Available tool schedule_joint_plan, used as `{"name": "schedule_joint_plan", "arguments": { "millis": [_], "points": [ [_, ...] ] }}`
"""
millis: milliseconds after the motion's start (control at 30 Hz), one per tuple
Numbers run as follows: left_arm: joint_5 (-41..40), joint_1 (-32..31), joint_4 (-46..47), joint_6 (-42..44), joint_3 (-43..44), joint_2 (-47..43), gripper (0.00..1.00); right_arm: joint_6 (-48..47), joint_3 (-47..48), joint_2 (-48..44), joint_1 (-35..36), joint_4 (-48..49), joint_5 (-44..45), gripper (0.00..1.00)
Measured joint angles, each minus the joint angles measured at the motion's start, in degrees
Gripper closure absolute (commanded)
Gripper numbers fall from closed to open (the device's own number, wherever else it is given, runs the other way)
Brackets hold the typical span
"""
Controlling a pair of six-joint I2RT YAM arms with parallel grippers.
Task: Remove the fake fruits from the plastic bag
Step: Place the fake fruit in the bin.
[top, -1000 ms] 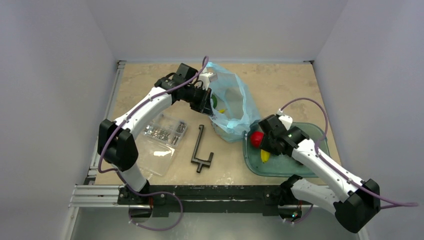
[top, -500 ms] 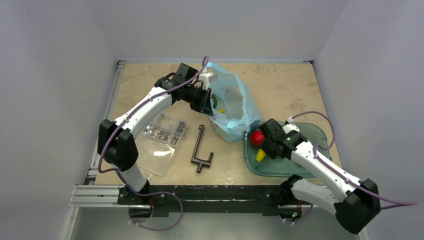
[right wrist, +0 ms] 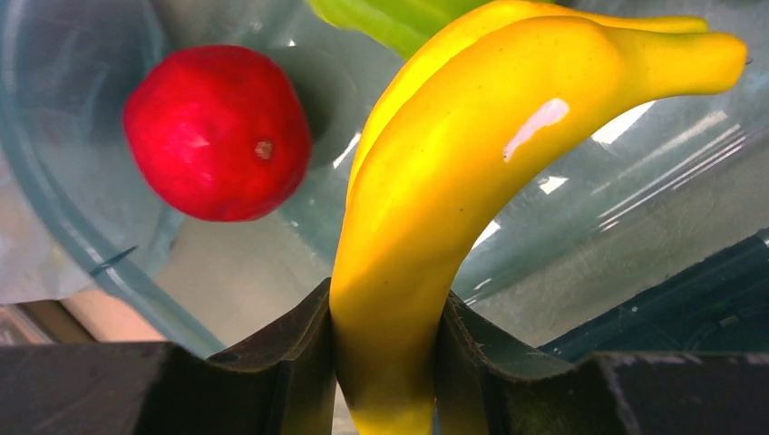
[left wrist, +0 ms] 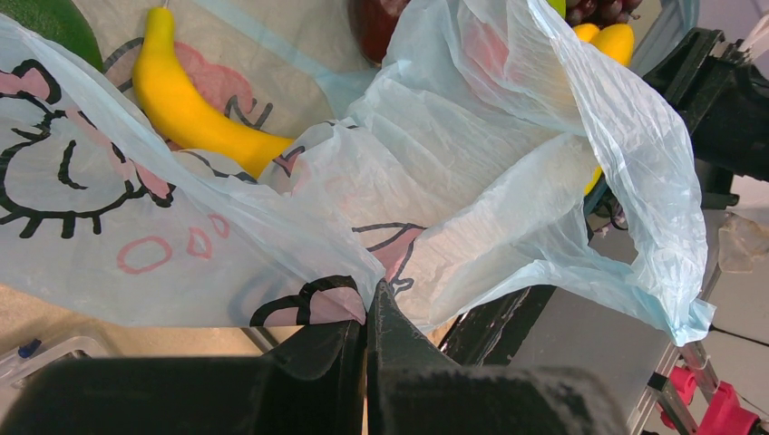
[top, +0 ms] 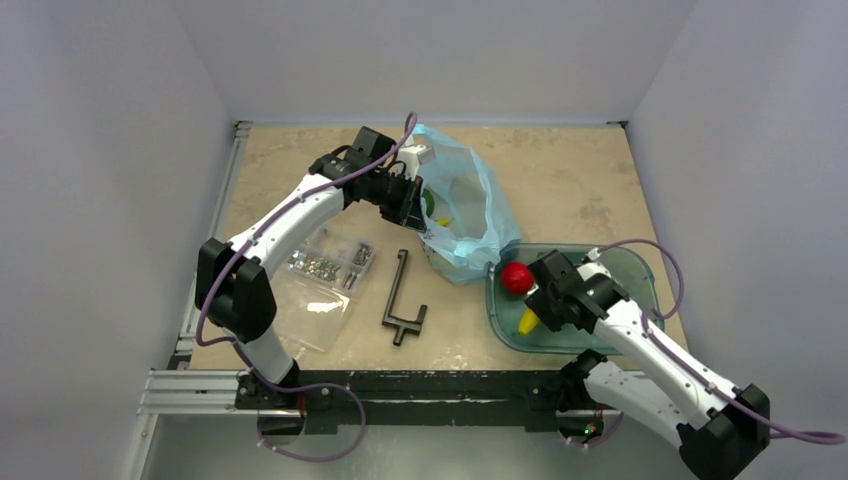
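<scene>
Down at four o'clock on the table, the right gripper has its jaws clamped round a yellow banana bunch over the green tray. A red apple sits at the tray's ten o'clock corner. Farther off, toward twelve o'clock, the left gripper pinches the rim of the plastic bag, jaws almost shut on the film. Another banana lies inside the bag.
</scene>
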Motion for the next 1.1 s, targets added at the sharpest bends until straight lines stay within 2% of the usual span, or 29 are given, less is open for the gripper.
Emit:
{"name": "schedule_joint_plan", "arguments": {
  "millis": [133, 367, 500, 700, 867, 1000, 1100],
  "points": [
    [-0.02, 0.0, -0.02, 0.0, 0.0, -0.02, 1.0, 2.56, -4.15, -1.33, -0.02, 0.63, -1.84, 0.66],
    [-0.02, 0.0, -0.09, 0.0, 0.0, 0.0, 1.0, 4.68, -9.99, -0.33, -0.15, 6.19, -4.74, 0.36],
    [-0.02, 0.0, -0.24, 0.0, 0.0, 0.0, 1.0, 3.52, -10.12, 2.8, -0.2, 9.51, -5.68, 0.24],
    [-0.02, 0.0, -0.24, 0.0, 0.0, 0.0, 1.0, 0.85, -9.33, 1.88, -0.2, 8.63, -5.14, 0.13],
    [-0.02, 0.0, -0.24, 0.0, 0.0, 0.0, 1.0, -3.15, -4.24, -3.19, -0.2, 4.31, -1.64, 0.11],
    [-0.02, 0.0, -0.24, 0.0, 0.0, 0.0, 1.0, -11.34, 1.75, -4.37, -0.22, 4.26, 0.44, 0.11],
    [-0.02, 0.0, -0.24, 0.0, 0.0, 0.0, 1.0, -21.22, 6.38, -3.41, -0.22, 7.39, -1.16, 0.1]
  ]
}}
